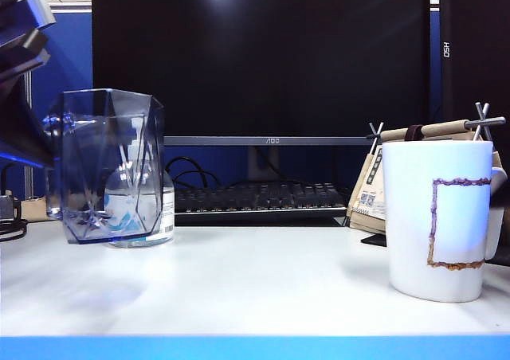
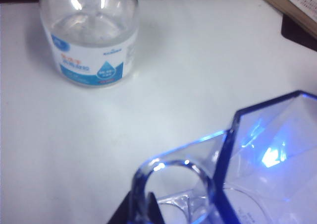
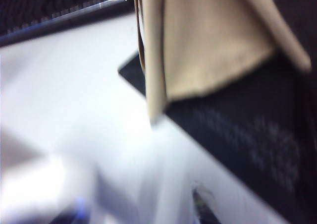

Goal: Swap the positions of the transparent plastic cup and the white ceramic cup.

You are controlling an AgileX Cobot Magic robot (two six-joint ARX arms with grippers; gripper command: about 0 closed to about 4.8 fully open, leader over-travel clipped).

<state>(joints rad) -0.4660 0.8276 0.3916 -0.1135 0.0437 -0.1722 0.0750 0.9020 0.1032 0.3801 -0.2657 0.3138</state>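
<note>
The transparent plastic cup (image 1: 111,165), faceted and blue-lit, hangs at the left, seemingly just off the white table. A clear ring (image 2: 171,184) juts from its side. My left gripper (image 2: 147,207) is shut on that ring, and its arm (image 1: 17,125) comes in from the left edge. The white ceramic cup (image 1: 438,217), with a brownish rectangle outline, stands on the table at the right. In the blurred right wrist view my right gripper (image 3: 136,215) stands open over the table. Two dark fingertips show and nothing is clearly between the fingers.
A clear pump bottle with a blue label (image 2: 89,35) stands right behind the transparent cup. A keyboard (image 1: 255,197) and monitor (image 1: 263,57) fill the back. A tan desk calendar (image 3: 198,40) on a black pad (image 3: 247,135) sits behind the white cup.
</note>
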